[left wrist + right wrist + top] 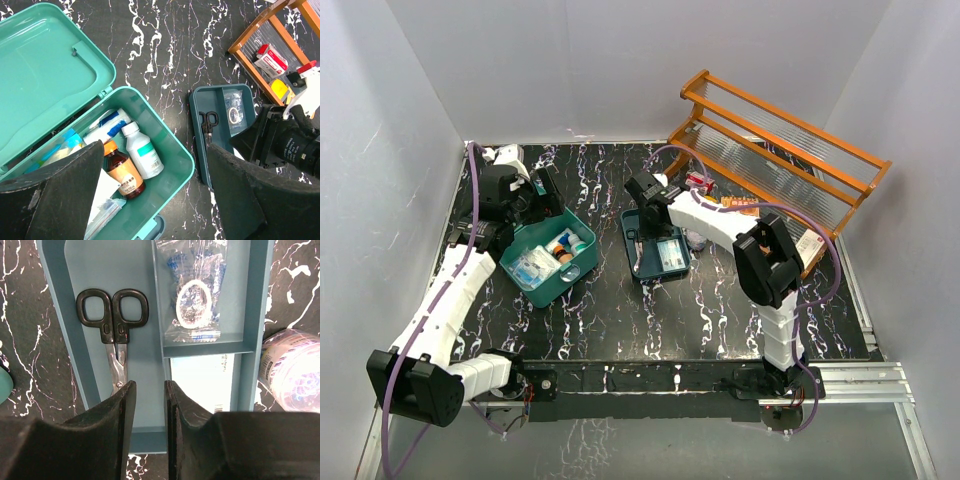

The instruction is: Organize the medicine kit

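White walls point(520, 70) are enclosing the black, white-veined marbled table point(620, 320). The teal-green rectangular plastic medicine kit point(572, 283) is lying open at its left, bottles point(142, 155) inside, the left gripper point(155, 150) hovering released above. The darker teal compartmented insert tray point(100, 270) is sitting alongside, under the right gripper point(150, 385), narrowly parted, empty. Next, probably: closing squarely on the black-handled steel scissors point(114, 330).

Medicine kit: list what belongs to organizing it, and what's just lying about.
Job: teal-green plastic box with hinged lid; dark teal compartmented insert tray; black-handled scissors; sealed clear packet; white bottle; amber bottle.
Lying about: orange wooden rack.
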You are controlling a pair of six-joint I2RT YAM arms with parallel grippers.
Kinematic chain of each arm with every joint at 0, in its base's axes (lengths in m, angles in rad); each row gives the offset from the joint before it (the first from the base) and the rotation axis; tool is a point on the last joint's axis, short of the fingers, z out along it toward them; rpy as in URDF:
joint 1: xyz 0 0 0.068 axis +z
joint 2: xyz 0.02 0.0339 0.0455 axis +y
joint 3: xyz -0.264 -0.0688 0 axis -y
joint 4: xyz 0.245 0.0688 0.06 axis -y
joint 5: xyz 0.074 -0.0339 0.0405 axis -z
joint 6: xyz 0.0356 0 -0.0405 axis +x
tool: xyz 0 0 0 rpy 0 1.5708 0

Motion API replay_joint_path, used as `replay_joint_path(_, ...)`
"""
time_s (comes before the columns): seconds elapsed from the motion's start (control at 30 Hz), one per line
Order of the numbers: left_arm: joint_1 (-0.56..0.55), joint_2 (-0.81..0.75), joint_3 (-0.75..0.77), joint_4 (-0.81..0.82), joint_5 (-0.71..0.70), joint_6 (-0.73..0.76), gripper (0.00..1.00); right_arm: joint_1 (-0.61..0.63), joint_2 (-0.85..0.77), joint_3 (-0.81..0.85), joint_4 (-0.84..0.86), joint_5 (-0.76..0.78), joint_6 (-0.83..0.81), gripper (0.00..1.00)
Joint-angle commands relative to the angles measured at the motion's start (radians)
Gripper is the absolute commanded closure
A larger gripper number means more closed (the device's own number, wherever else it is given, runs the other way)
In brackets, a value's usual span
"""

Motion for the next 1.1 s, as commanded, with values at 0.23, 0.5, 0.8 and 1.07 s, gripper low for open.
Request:
replay_joint_path(0.23,0.000,-0.010,0.016,-0.042,0.095,-0.003,0.18,-0.003,0.017,-0.002,0.019,0.044,0.016,0.77)
replay_joint_path(0.5,0.000,-0.003,-0.029,-0.116,0.259,0.005,0.17,-0.003,0.065,0.008,0.033,0.029,-0.008,0.83)
replay_joint_path(0.8,0.000,0.055,-0.045,-0.211,0.421,0.040,0.17,-0.002,0.100,0.016,0.057,0.055,-0.025,0.90)
replay_joint_path(1.07,-0.001,0.078,-0.084,-0.302,0.492,0.045,0.19,-0.002,0.106,0.043,0.066,0.083,-0.034,1.00)
